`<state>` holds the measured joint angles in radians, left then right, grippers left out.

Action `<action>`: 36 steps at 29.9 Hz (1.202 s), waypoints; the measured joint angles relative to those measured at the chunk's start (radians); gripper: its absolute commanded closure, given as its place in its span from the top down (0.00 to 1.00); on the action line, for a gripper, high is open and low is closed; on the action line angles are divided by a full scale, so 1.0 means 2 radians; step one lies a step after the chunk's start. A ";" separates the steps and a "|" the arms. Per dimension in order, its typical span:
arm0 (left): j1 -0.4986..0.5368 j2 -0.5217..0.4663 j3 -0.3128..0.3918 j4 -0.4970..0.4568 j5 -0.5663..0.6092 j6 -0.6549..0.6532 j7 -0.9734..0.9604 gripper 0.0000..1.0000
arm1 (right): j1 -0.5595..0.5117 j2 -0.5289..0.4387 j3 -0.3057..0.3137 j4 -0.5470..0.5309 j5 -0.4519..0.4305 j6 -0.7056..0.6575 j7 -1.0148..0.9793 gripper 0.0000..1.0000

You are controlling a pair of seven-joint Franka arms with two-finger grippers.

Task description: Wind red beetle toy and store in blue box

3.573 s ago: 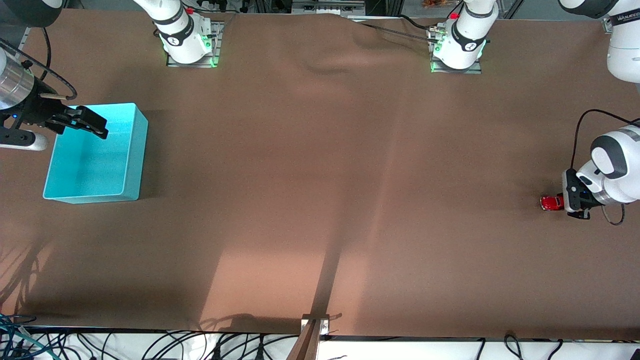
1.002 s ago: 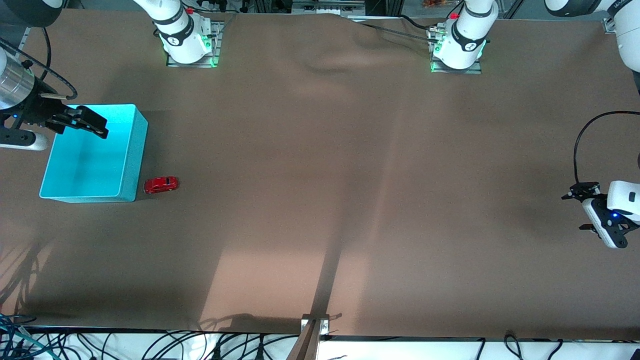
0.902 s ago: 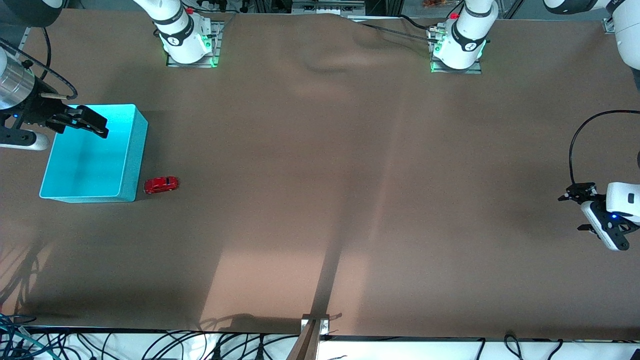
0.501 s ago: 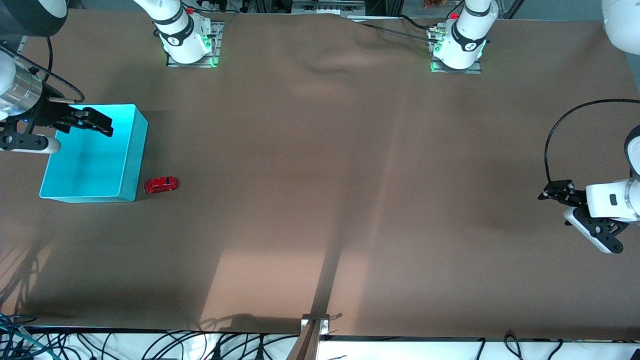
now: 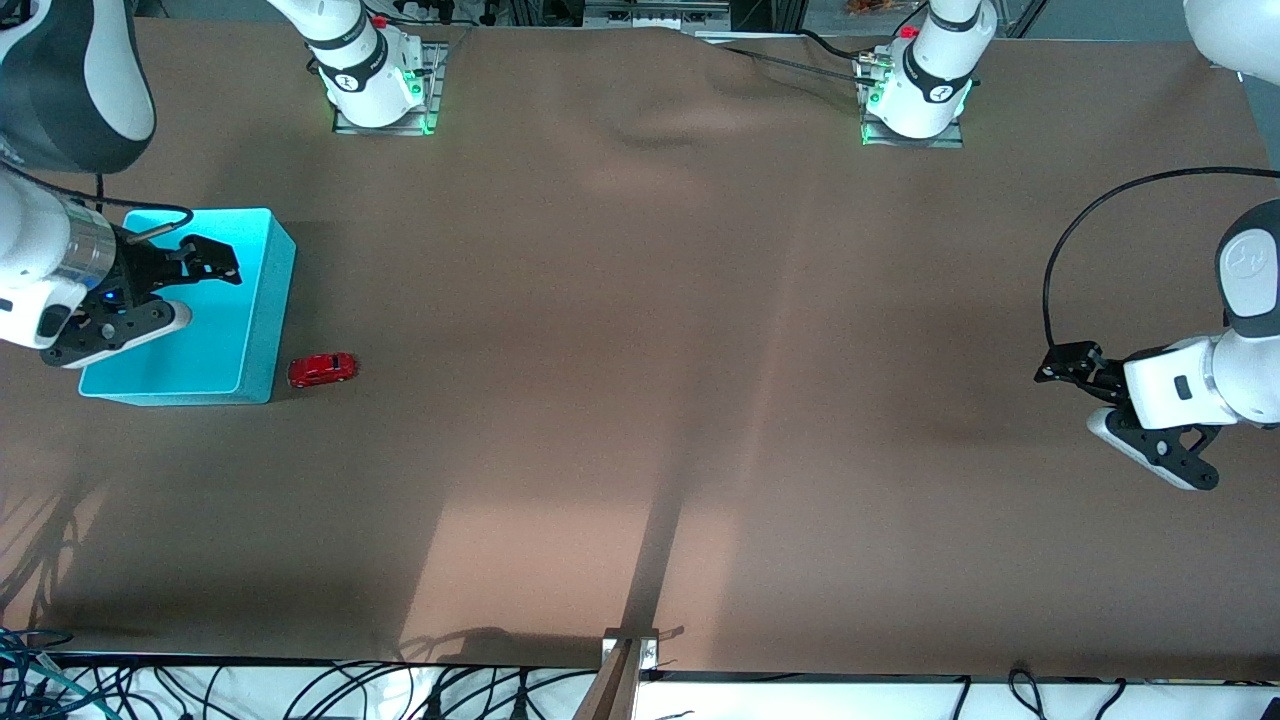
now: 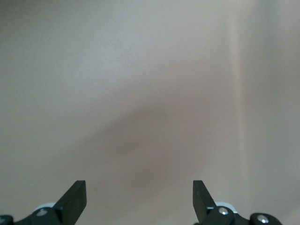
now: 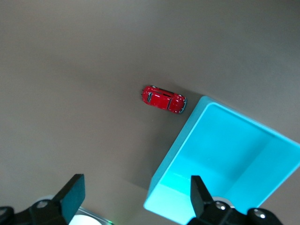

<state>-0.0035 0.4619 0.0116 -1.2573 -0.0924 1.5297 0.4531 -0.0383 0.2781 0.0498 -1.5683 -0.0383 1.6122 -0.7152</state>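
The red beetle toy (image 5: pixel 322 369) stands on the brown table right beside the blue box (image 5: pixel 258 325), at the box's corner nearer to the front camera. It also shows in the right wrist view (image 7: pixel 163 100), close to the box (image 7: pixel 234 154). My right gripper (image 5: pixel 220 262) is open and empty, over the box's end nearest the right arm's base. In its wrist view the right gripper (image 7: pixel 136 199) has its jaws wide apart. My left gripper (image 5: pixel 1058 365) is open and empty over bare table at the left arm's end. Its own view (image 6: pixel 139 199) shows only table.
The box's inside looks empty. The brown cloth (image 5: pixel 640 400) covers the table, with a wrinkle near the arm bases. A metal bracket (image 5: pixel 628 650) and cables sit at the table edge nearest the front camera.
The right arm's wrist has swung nearer to the front camera and its gripper has shifted a little along the box. The left gripper has moved in toward the table's middle.
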 measured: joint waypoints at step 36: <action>-0.037 -0.130 0.028 -0.118 0.017 0.067 -0.076 1.00 | -0.013 0.047 0.000 -0.270 0.004 0.414 -0.477 1.00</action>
<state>-0.0768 0.2010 0.0680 -1.4940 -0.0584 1.6643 0.3002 -0.0646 0.3724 0.0505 -2.1076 -0.0309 2.4398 -1.6701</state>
